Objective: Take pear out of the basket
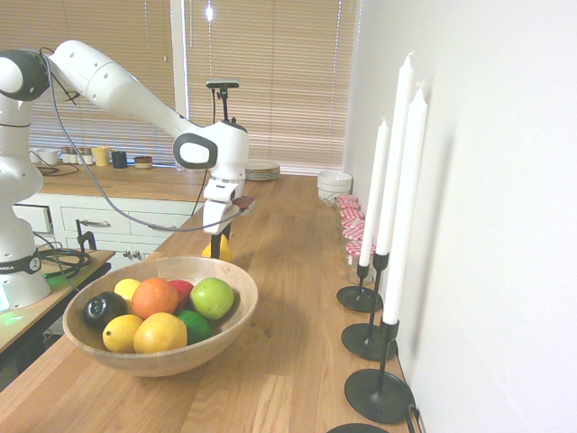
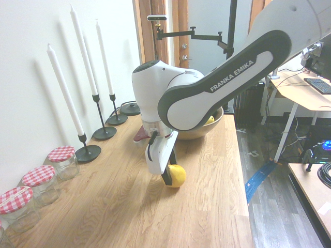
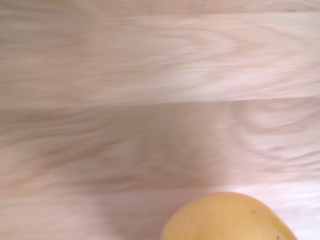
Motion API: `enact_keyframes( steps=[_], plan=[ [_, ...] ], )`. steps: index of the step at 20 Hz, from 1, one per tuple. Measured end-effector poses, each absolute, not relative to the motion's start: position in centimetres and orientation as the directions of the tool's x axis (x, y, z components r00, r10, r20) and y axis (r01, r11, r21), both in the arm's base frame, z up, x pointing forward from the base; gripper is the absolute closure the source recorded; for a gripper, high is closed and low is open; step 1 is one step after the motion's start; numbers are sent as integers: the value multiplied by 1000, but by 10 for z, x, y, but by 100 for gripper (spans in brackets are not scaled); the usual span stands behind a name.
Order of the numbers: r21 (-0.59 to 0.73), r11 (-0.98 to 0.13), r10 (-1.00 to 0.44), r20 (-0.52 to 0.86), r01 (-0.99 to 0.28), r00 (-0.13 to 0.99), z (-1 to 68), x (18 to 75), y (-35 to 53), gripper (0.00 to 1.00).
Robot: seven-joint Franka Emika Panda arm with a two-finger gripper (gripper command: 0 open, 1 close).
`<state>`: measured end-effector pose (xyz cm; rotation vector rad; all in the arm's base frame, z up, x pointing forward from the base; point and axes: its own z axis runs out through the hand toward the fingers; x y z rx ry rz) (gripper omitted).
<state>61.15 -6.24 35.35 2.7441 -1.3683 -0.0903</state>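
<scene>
Pear [image 2: 177,175] sat gripped in the clenched fingers [image 2: 168,178] just above the table [image 2: 129,206], outside the basket [image 1: 230,311].

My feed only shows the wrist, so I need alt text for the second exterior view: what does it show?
The white arm's gripper points down, fingers shut on the yellow pear, at or just above the wooden counter, outside the basket behind the arm. Along the wall stand white candles in black holders and red-checked-lid jars.
</scene>
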Motion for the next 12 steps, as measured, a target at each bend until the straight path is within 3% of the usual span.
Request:
enact_keyframes(
  steps=[9,10,12],
  plan=[
    [75,-593,-805,-22,-802,593,353,621,-106,100],
    [75,-593,-805,-22,-802,593,353,621,-107,0],
    [75,-595,-804,-22,-801,595,353,622,-107,0]
  ],
)
